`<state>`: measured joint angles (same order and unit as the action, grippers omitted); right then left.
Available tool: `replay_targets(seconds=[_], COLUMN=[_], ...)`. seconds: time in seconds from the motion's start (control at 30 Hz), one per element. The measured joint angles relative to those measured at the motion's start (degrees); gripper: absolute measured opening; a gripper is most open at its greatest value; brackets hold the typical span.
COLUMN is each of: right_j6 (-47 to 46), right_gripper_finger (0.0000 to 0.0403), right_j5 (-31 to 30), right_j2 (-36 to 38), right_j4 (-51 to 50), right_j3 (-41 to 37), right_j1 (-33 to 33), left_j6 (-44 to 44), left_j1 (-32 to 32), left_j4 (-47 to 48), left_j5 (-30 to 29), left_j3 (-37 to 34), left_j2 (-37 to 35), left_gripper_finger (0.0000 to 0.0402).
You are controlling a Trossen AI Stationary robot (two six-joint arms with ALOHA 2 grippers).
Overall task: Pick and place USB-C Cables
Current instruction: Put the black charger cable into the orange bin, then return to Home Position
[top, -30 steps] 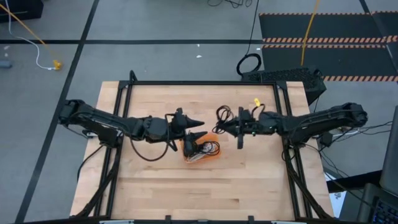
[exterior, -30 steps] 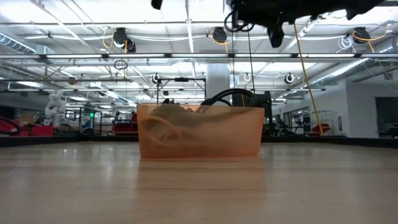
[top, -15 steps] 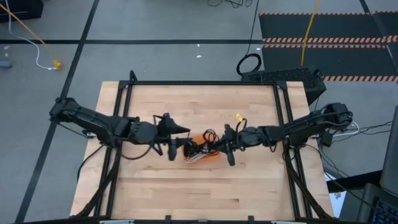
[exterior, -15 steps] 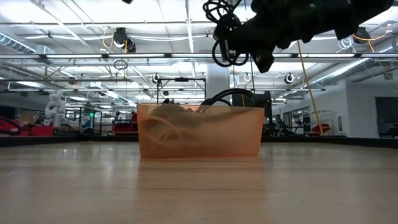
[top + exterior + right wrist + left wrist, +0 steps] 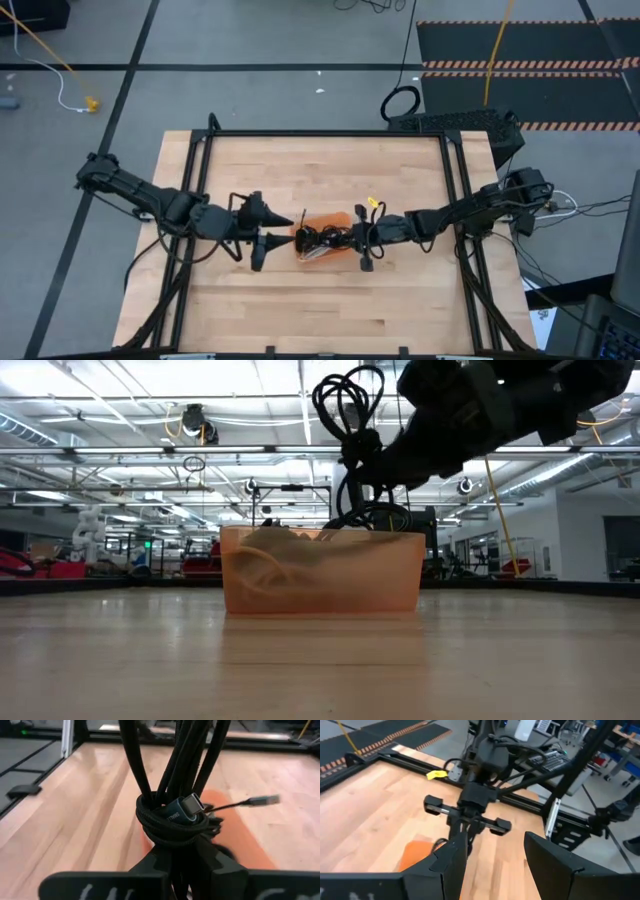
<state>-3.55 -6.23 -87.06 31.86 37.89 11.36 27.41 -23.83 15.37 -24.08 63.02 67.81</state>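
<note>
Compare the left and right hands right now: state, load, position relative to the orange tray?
Left hand: fingers spread open, empty, sitting just outside the orange tray on its left side. Right hand: shut on a coiled black USB-C cable, held raised above the tray's right end, with the coil standing up over the rim in the low view. Both are dark two-finger hands aimed at the tray from opposite sides.
</note>
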Motion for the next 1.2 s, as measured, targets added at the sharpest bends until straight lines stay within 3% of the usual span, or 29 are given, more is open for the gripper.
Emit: replay_targets(seconds=[0.13, 0.6, 0.83, 0.97, 1.2], right_j6=[-0.11, -0.62, -1.75, -1.62, -1.58], right_gripper_finger=[0.0030, 0.0138, 0.0152, 0.0152, 0.0153], right_j5=[-1.57, -4.43, -5.80, -5.63, -5.54], right_j2=[-1.07, -0.69, -0.49, 4.33, 19.75], right_j4=[0.31, 2.23, 2.23, 2.76, -6.10], right_j3=[-0.02, 0.00, -0.02, -0.03, -0.02], right_j1=[-0.09, -1.32, -2.78, -2.63, -2.65], left_j6=[0.63, 2.39, 2.44, 2.54, 3.52], left_j1=[-1.09, -2.59, -2.59, -2.59, -2.57], left_j4=[1.01, 3.31, 3.31, 3.53, 9.38], left_j5=[-0.31, -3.10, -3.14, -3.14, -3.53], left_j3=[0.00, 0.00, 0.00, 0.00, -0.04], left_j2=[0.00, -0.02, -0.02, -0.02, -2.58], left_gripper_finger=[0.0198, 0.0198, 0.0198, 0.0198, 0.0198])
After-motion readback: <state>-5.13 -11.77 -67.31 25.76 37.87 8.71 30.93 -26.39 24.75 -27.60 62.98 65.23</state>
